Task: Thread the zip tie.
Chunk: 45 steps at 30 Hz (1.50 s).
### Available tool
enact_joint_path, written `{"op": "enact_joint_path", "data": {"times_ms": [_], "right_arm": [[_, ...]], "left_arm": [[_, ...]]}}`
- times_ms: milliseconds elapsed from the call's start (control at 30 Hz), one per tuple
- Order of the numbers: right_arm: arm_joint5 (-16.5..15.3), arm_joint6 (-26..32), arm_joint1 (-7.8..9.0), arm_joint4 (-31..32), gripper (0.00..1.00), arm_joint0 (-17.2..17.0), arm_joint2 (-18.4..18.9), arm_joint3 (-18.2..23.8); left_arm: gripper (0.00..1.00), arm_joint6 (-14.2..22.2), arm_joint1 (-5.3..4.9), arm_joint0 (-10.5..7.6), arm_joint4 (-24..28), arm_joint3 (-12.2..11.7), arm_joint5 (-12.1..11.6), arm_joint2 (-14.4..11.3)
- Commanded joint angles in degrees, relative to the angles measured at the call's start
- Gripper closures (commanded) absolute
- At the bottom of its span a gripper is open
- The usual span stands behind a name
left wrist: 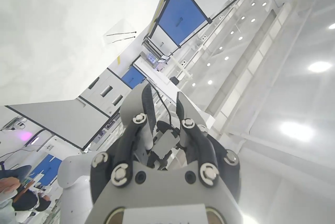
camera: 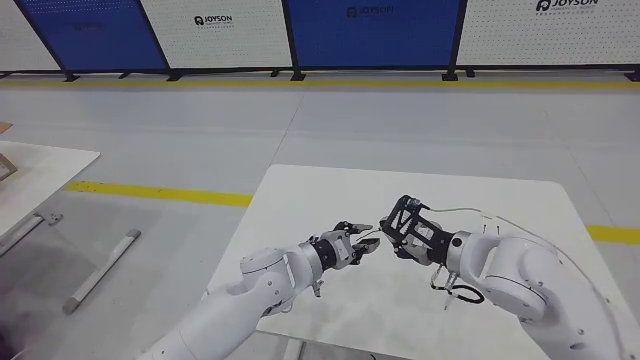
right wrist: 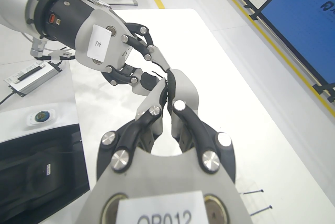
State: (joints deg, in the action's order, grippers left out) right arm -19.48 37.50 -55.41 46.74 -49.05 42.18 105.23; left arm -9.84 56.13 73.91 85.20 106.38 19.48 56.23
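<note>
White table [camera: 330, 190] at the centre of the top view, blue and white partition panels [camera: 370, 10] across the top of the frame. Both arms meet over the table's middle. The right gripper [right wrist: 168, 78] is clenched on the black zip tie [right wrist: 159, 65], which sticks out past its fingertips in the middle of the right wrist view. That strand reaches into the left gripper [right wrist: 157, 77], whose fingers [left wrist: 146, 102] stand apart, released. Two loose zip ties [right wrist: 253, 192] lie on the table at lower right.

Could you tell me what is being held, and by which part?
The right gripper pinches the black zip tie between its fingertips; which part cannot be told. The left gripper is open.
</note>
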Motion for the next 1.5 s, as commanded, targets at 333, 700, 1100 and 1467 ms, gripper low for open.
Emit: {"op": "enact_joint_path", "data": {"times_ms": [333,700,1100,1467], "right_arm": [[0.0,0.0,0.00,0.0,1.00,0.0,0.0,0.0],[0.0,0.0,0.00,0.0,1.00,0.0,0.0,0.0],[0.2,-0.4,-0.02,0.1,0.87,-0.3,0.0,0.0],[1.7,-1.1,-0.12,-3.3,0.00,-3.0,4.0,-0.3]], "left_arm": [[0.86,0.4,-0.53,-0.13,0.0,0.3,0.0,-0.5],[1.00,0.6,-0.72,0.24,0.6,0.4,0.0,0.1],[1.00,1.6,-0.81,0.45,-0.2,0.3,0.0,-0.3],[1.00,0.4,-1.13,0.45,-5.2,0.6,-0.4,-0.5]]}}
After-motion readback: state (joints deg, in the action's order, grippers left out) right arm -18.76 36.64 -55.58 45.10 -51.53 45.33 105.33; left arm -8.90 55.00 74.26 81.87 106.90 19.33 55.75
